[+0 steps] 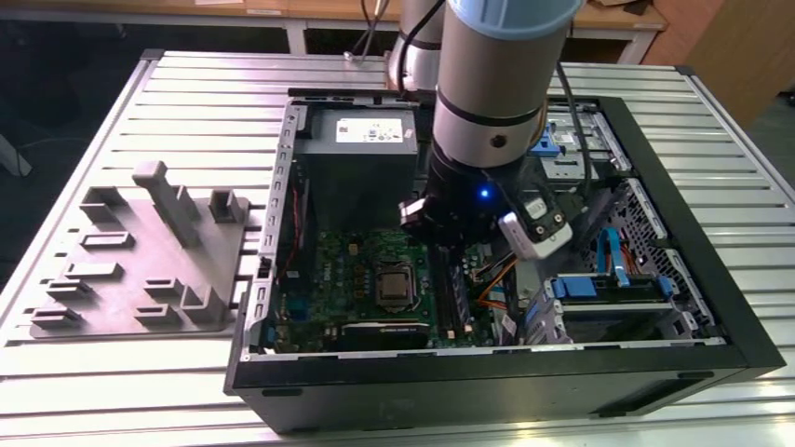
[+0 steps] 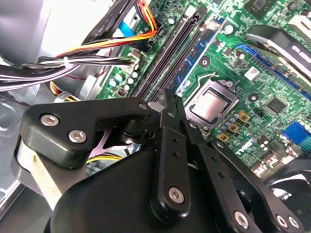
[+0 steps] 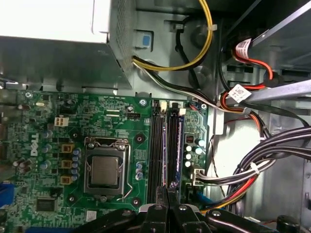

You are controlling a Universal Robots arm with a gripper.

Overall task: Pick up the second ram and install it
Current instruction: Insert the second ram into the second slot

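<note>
fingers (image 3: pixel 162 203) over memory slots (image 3: pixel 156 145), cables (image 3: pixel 270 151) beside

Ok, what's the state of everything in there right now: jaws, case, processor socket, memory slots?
Gripper: jaws shut, nothing visible between them, poised above the memory slots.
Computer case: lying on its side, side panel off, interior open.
Processor socket: frame closed, chip bare, no cooler on it.
Memory slots: cannot tell whether a stick is seated.
</note>
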